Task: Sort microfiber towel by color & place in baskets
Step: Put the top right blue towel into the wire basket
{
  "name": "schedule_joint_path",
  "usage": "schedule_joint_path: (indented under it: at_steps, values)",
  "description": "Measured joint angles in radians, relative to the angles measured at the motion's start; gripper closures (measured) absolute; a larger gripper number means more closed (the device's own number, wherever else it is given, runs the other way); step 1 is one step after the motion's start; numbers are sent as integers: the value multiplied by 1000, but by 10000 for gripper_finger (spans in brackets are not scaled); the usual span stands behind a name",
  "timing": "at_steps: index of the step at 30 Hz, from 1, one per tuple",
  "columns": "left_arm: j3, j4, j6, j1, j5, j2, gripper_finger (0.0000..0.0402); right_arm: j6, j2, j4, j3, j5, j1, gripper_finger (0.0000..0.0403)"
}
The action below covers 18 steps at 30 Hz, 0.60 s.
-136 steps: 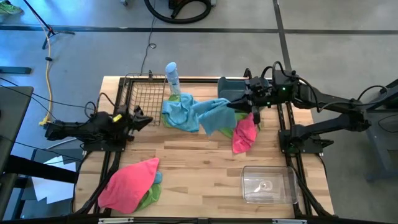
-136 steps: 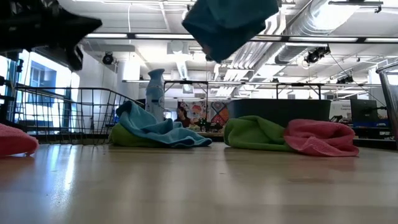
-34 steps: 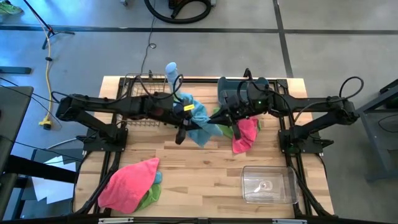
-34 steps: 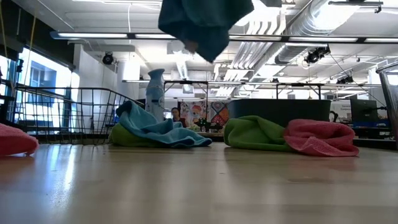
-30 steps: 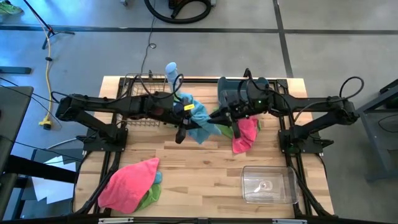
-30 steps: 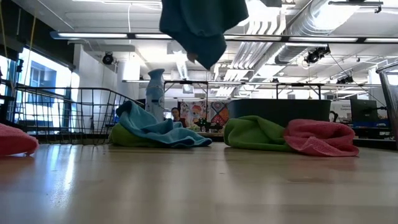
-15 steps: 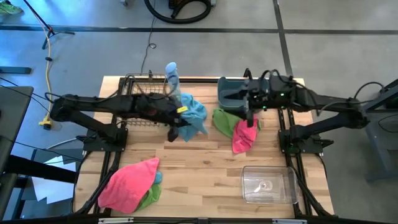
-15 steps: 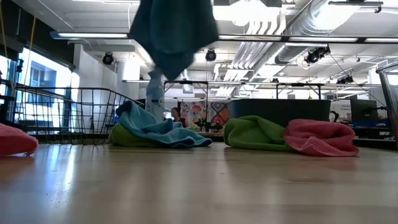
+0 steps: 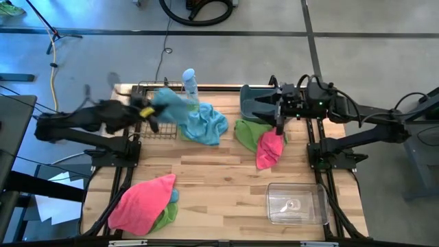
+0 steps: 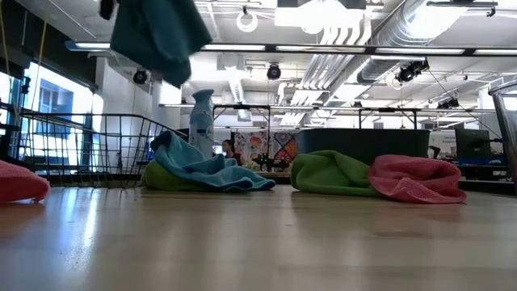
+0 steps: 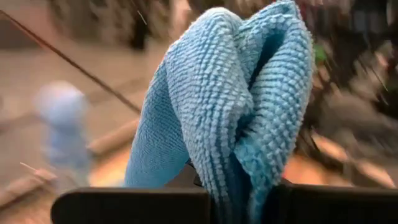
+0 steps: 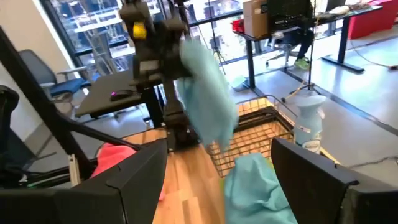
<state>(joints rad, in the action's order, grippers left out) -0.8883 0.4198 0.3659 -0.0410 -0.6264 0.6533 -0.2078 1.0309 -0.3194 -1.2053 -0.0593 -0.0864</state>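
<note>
- Hanging long-axis-down from your left gripper (image 9: 149, 112), the light blue towel (image 9: 169, 106) is pinched tight in the fingers, up over the black wire basket (image 9: 159, 103).
- Your right gripper (image 9: 277, 123) is sitting with fingers spread wide, holding nothing, by the slate-blue tub (image 9: 255, 99).
- You're working a wooden table (image 9: 219, 178) in an open workshop.

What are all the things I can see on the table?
Blue towels: three; one held in the air over the wire basket, one heaped by the bottle, one peeking out from under the front pink towel.
Green towels: three; one by the tub, one under the heaped blue towel, one under the front pink towel.
Pink towels: two; one right of centre, one front left.
Wire basket: one, black, back left.
Tub: one, slate-blue, back right.
Clear bin: one, front right.
Spray bottle: one, pale blue, back centre.
Left gripper: shut on the held towel.
Right gripper: open, above the pink towel.
</note>
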Motion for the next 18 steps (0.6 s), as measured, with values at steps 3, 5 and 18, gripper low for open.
schedule_joint_path:
  at_steps: [3, 5, 18]
  values:
    - [-7, 21, -49, 43, -97, -92, 401, 6, 9, 0, 0, -16, 0, 119]
    - [-32, 123, -44, 83, -149, -123, 401, 6, 11, 2, 0, -40, 0, 119]
    - [-256, 561, -153, 475, 114, 98, 401, 0, 12, 52, 0, -131, -32, 119]
